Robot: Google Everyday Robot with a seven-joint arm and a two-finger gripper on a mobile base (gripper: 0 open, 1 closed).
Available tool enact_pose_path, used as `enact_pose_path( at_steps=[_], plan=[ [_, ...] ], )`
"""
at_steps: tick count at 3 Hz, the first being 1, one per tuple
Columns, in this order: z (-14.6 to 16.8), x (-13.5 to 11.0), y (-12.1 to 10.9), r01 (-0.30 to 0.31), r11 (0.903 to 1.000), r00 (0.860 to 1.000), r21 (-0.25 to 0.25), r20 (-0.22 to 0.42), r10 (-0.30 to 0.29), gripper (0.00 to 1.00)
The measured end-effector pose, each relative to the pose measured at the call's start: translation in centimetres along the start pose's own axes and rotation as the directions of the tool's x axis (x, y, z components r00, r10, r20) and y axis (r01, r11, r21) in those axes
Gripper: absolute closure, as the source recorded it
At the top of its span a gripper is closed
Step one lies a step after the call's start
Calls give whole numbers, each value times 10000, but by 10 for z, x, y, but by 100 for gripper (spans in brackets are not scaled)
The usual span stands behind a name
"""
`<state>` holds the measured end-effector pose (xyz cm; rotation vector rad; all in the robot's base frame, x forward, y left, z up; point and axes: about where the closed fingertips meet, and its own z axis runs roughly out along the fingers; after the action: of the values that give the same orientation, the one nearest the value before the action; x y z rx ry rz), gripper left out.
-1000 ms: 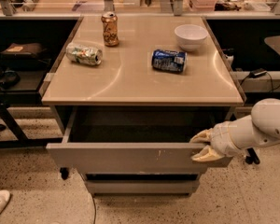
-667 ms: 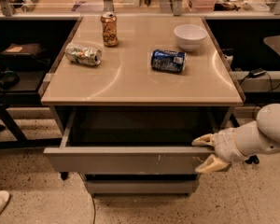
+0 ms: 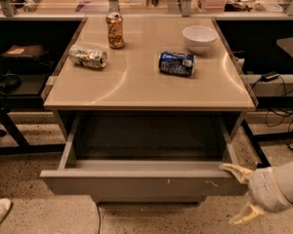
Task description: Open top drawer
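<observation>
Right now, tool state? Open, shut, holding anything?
Tool: open, fingers spread at the right end of the drawer front, upper finger at its top edge, lower one below it. Not shut on anything.

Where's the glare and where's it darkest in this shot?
Camera view: curved glare streaks cross the tabletop beside the blue can; the deepest shadow lies in the black spaces left and right of the tabletop; the pincer, open at the drawer's right front corner, is well lit.
</observation>
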<state>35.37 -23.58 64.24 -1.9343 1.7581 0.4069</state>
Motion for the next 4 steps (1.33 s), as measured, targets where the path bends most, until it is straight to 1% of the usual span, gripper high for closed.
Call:
enact_pose_path(
  at_steps=[1, 2, 3, 4],
  plan=[
    [-5, -3, 4, 37, 10000, 10000, -42, -27, -38, 62],
    [-13, -8, 2, 38, 10000, 10000, -42, -27, -38, 85],
    [-19, -12, 1, 38, 10000, 10000, -42, -27, -38, 80],
    [-19, -12, 1, 38, 10000, 10000, -42, -27, -38, 57]
  ],
)
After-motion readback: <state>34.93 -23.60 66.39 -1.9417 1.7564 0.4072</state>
